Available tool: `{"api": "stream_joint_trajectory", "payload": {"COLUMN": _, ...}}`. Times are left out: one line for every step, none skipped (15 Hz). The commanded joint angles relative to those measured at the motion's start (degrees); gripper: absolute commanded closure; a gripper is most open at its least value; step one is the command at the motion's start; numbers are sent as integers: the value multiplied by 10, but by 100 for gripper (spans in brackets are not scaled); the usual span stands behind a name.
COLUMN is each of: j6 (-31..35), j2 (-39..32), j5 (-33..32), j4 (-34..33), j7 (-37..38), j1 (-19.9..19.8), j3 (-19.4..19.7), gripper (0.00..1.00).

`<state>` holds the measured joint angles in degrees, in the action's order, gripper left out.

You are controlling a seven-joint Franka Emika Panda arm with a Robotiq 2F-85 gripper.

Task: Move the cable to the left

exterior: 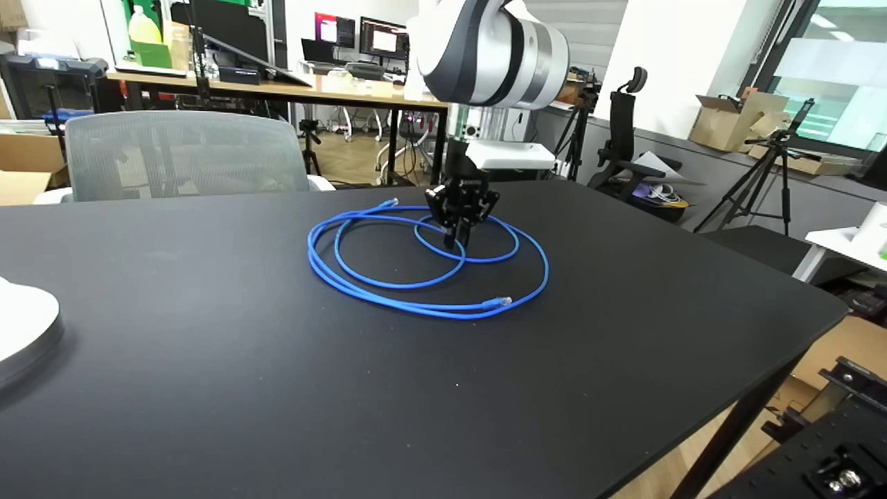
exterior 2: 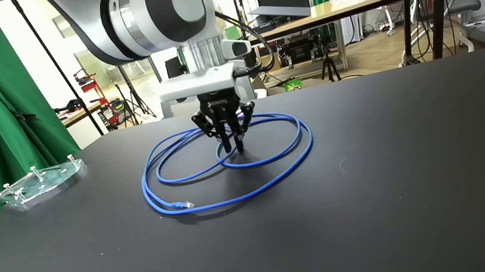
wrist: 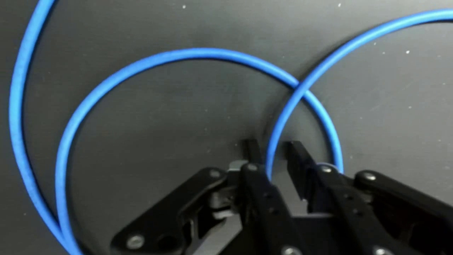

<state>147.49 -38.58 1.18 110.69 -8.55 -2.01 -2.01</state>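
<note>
The bright-blue cable [exterior: 402,285] lies in loose overlapping loops on the dark table, and it shows in both exterior views [exterior 2: 228,202]. Its two pale connector tips show in an exterior view, the near one [exterior: 500,303] and the far one [exterior: 391,202]. My gripper [exterior: 456,242] points straight down among the loops, its fingertips close to the table [exterior 2: 234,149]. In the wrist view the fingers [wrist: 273,142] stand partly apart. One strand of cable [wrist: 279,122] runs between them, nearer the left finger, with a gap to the right finger. Its lower part is hidden behind the left finger.
The dark tabletop [exterior: 277,388] extends around the cable. A white round-edged object [exterior: 28,326] stands at the table's left in an exterior view. A clear plate with upright bolts [exterior 2: 41,183] lies near a table edge. A grey mesh chair [exterior: 187,156] stands behind the far edge.
</note>
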Motion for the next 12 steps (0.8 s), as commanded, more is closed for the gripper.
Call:
{"api": "stream_joint_trajectory", "payload": {"j6": -28, "j2": 15, "j5": 3, "j4": 5, "j7": 69, "j1": 17, "j3": 20, "gripper": 41}}
{"api": "stream_joint_trajectory", "payload": {"j6": -36, "j2": 23, "j5": 4, "j4": 10, "j7": 89, "j1": 22, "j3": 25, "gripper": 35}}
{"api": "stream_joint_trajectory", "payload": {"j6": -42, "j2": 31, "j5": 1, "j4": 15, "j7": 108, "j1": 27, "j3": 31, "gripper": 27}}
{"api": "stream_joint_trajectory", "payload": {"j6": -46, "j2": 39, "j5": 2, "j4": 20, "j7": 122, "j1": 30, "j3": 35, "gripper": 21}}
{"api": "stream_joint_trajectory", "payload": {"j6": -44, "j2": 51, "j5": -3, "j4": 28, "j7": 133, "j1": 35, "j3": 41, "gripper": 15}}
{"api": "stream_joint_trajectory", "payload": {"j6": -46, "j2": 62, "j5": -6, "j4": 34, "j7": 141, "j1": 37, "j3": 45, "gripper": 8}}
{"api": "stream_joint_trajectory", "payload": {"j6": -49, "j2": 72, "j5": -9, "j4": 39, "j7": 148, "j1": 41, "j3": 50, "gripper": 2}}
{"api": "stream_joint_trajectory", "payload": {"j6": -53, "j2": 83, "j5": -12, "j4": 45, "j7": 150, "j1": 41, "j3": 53, "gripper": 0}}
{"api": "stream_joint_trajectory", "payload": {"j6": -64, "j2": 93, "j5": -12, "j4": 49, "j7": 149, "j1": 40, "j3": 54, "gripper": 0}}
{"api": "stream_joint_trajectory", "payload": {"j6": -72, "j2": 102, "j5": -13, "j4": 53, "j7": 150, "j1": 39, "j3": 56, "gripper": 0}}
{"api": "stream_joint_trajectory", "payload": {"j6": -74, "j2": 110, "j5": -16, "j4": 58, "j7": 157, "j1": 40, "j3": 61, "gripper": 0}}
{"api": "stream_joint_trajectory", "payload": {"j6": -82, "j2": 117, "j5": -13, "j4": 62, "j7": 157, "j1": 37, "j3": 62, "gripper": 0}}
